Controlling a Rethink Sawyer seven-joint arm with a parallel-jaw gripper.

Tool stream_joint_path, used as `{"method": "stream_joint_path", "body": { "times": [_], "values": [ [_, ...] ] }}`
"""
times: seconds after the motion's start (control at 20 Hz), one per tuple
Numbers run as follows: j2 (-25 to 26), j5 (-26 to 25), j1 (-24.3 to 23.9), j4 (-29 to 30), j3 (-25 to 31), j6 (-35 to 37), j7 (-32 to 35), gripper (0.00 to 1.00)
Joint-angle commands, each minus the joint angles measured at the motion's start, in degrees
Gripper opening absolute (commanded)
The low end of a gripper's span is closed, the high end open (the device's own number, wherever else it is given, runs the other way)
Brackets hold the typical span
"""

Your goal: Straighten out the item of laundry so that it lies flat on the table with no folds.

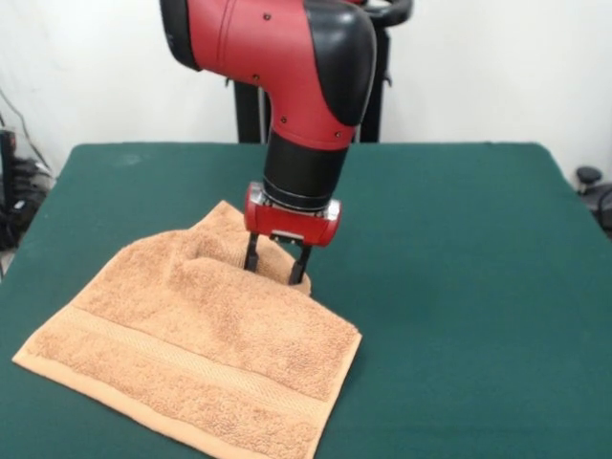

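The orange-tan terry towel (pixel 201 349) lies on the left half of the green table (pixel 459 287). Its near part is spread flat, with a woven band running along the front hem. Its far part is bunched into a raised fold with a crease under the arm. My gripper (pixel 275 268) points down, slightly tilted, at that far edge. Its two black fingers (pixel 251 256) stand apart, tips on the cloth, with a ridge of towel between them. The towel's far right corner is in view to the right of the gripper.
The black pedestal (pixel 251 110) stands behind the table's far edge. Cables and dark gear (pixel 17 191) sit off the left edge, and a black object (pixel 588 180) sits off the right edge. Bare green cloth stretches to the right of the towel.
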Motion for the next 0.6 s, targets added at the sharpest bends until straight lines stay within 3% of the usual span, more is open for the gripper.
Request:
{"method": "stream_joint_path", "body": {
  "times": [0.05, 0.3, 0.6],
  "values": [
    [7.6, 1.5, 0.6, -1.1, 5.6, 2.2, 8.7, 1.00],
    [7.2, 1.8, -1.8, -0.5, 8.0, 3.9, 7.6, 1.00],
    [1.1, 2.2, -1.2, 3.5, 8.4, 8.6, 7.7, 1.00]
  ]
}}
